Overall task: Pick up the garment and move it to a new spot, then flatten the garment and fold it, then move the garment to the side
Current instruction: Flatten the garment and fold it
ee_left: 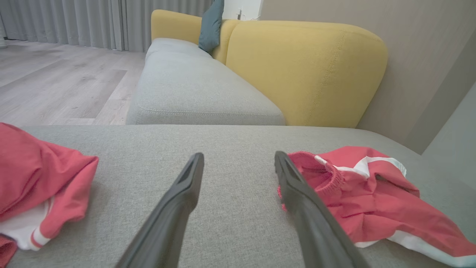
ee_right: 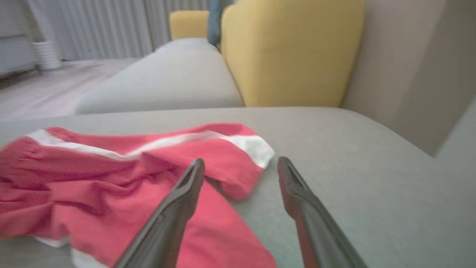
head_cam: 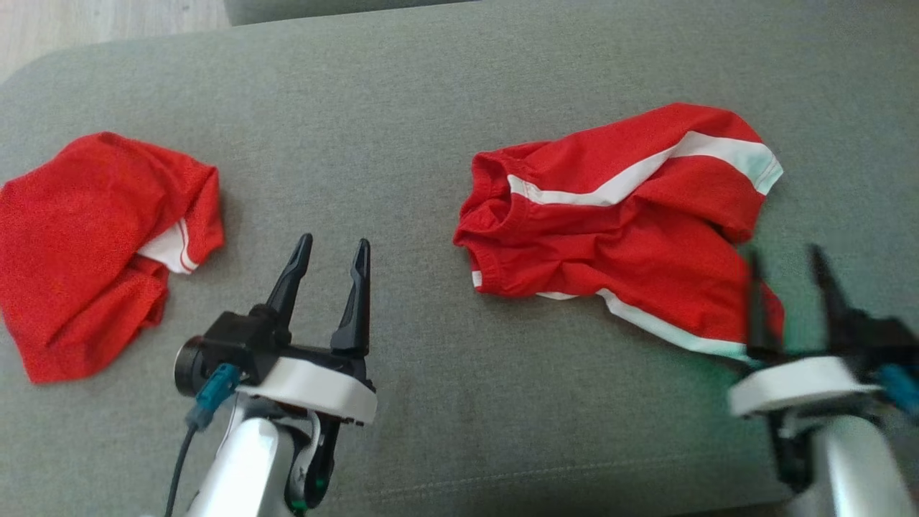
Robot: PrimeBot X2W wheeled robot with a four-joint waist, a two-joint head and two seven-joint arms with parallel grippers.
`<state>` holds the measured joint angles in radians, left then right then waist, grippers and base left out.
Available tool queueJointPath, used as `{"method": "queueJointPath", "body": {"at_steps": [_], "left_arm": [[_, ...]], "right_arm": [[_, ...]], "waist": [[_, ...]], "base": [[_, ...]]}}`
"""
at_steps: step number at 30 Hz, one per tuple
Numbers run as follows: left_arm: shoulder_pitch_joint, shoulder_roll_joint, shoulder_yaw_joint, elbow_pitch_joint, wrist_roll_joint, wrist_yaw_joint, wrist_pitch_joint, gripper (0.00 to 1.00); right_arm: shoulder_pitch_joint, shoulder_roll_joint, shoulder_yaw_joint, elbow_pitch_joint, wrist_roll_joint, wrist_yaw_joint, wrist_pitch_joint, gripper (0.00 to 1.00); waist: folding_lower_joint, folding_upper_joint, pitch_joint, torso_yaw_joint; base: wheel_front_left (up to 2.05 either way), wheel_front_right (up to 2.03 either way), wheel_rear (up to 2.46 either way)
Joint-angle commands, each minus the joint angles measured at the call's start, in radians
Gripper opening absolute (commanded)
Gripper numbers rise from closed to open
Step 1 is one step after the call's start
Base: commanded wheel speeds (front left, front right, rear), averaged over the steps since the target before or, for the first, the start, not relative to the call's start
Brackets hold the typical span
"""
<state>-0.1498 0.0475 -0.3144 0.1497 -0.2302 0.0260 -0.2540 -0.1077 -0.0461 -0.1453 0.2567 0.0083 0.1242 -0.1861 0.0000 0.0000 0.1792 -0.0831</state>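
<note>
The red garment (head_cam: 617, 230) with white stripes lay crumpled on the right half of the grey cushion (head_cam: 402, 129). Near the cushion's front right edge, the blurred right gripper (head_cam: 782, 253) stood with jaws wide and empty. The left gripper (head_cam: 334, 241), jaws also wide, hovered over the cushion's middle. A second red garment (head_cam: 86, 244) lay on the cushion's left side.

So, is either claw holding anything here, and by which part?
Nothing is held. The left claw is open over the bare cushion; the right claw is open too, over a corner of the red shorts, gripping no cloth.
</note>
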Motion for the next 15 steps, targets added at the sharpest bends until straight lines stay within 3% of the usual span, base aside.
{"method": "queueJointPath", "body": {"at_steps": [1, 9, 15], "left_arm": [[-0.041, 0.003, 0.022, -0.028, 0.003, -0.003, -0.008, 1.00], [-0.042, 0.003, 0.002, -0.026, -0.012, 0.004, -0.008, 1.00], [-0.038, 0.003, -0.008, -0.023, -0.017, 0.008, -0.008, 1.00]], "right_arm": [[-0.035, -0.004, 0.094, -0.054, -0.004, 0.007, -0.022, 1.00], [-0.053, -0.004, 0.373, -0.064, -0.057, 0.007, -0.011, 1.00], [-0.103, -0.004, 0.476, 0.009, -0.090, 0.007, 0.015, 1.00]], "waist": [[0.0000, 0.0000, -0.003, 0.008], [0.0000, 0.0000, -0.011, 0.063], [0.0000, 0.0000, -0.014, 0.110]], "base": [[0.00, 0.00, 0.00], [0.00, 0.00, 0.00], [0.00, 0.00, 0.00]]}}
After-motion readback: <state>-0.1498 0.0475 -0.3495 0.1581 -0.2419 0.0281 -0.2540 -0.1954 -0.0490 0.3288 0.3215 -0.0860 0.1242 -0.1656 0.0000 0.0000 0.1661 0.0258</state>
